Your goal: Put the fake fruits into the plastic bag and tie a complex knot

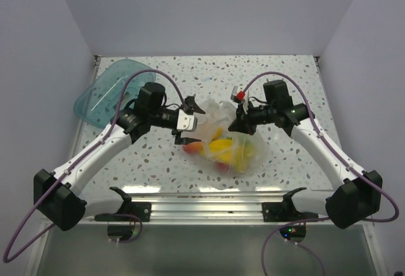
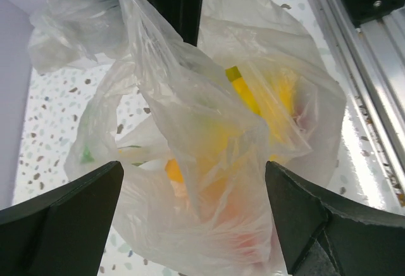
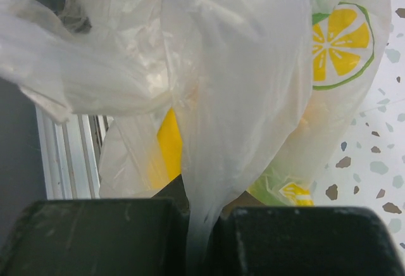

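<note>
The clear plastic bag (image 1: 235,152) lies mid-table with the fake fruits inside: a yellow banana bunch (image 1: 221,144), an orange piece (image 1: 193,147) and a red piece (image 1: 224,168). My left gripper (image 1: 192,124) is open at the bag's left top. In the left wrist view its fingers (image 2: 69,222) stand wide on either side of the bag (image 2: 190,99) without pinching it, and the banana (image 2: 243,92) shows through. My right gripper (image 1: 236,119) is shut on a twisted strip of the bag (image 3: 209,130). The right wrist view shows the jaws (image 3: 197,216) closed on that strip.
The teal translucent tray (image 1: 104,95) sits at the far left, partly over the table edge. An aluminium rail (image 1: 202,205) runs along the near edge. White walls enclose the table on three sides. The bag carries a lemon-slice print (image 3: 342,45).
</note>
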You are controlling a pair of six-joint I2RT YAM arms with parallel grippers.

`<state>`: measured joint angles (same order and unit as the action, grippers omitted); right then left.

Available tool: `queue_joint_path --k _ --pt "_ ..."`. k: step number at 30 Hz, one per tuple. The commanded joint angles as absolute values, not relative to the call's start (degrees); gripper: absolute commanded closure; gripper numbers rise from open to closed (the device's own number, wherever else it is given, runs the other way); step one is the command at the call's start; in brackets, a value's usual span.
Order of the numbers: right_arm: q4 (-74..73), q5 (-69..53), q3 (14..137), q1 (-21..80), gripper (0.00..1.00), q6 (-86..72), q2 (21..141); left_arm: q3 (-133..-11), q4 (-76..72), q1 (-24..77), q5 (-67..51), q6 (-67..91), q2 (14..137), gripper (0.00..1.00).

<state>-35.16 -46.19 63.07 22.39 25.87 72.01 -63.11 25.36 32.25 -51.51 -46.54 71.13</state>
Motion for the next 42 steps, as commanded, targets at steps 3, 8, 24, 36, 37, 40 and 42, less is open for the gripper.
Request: queue_joint_path --k 3,8,24,36,37,40,42 --pt "-37.0 -49.0 66.0 22.7 1.00 30.0 73.6 -60.4 6.1 31.9 -49.0 -50.4 70.0 0.00" --pt "-39.1 -49.7 69.3 22.8 1.00 32.5 77.2 -61.3 5.4 32.0 -49.9 -53.1 72.9 0.00" --pt "-44.6 -52.4 72.4 24.3 1.00 41.3 79.0 -66.1 2.5 31.4 -56.1 -55.5 86.0 0.02" --pt "-36.1 -46.2 70.0 24.2 1.00 29.5 79.3 -71.5 27.4 31.9 -63.3 -61.0 81.9 1.00" --pt "-35.7 -46.1 70.1 24.1 1.00 28.8 79.2 -71.3 28.7 32.3 -63.7 -60.6 81.6 1.00" --pt "-34.3 -44.2 70.8 24.2 1.00 26.3 79.7 -71.1 30.8 34.3 -65.0 -60.3 81.1 1.00" --pt "-35.7 -44.6 71.3 24.3 1.00 27.0 79.8 -70.6 26.8 34.6 -66.7 -51.7 81.2 1.00"
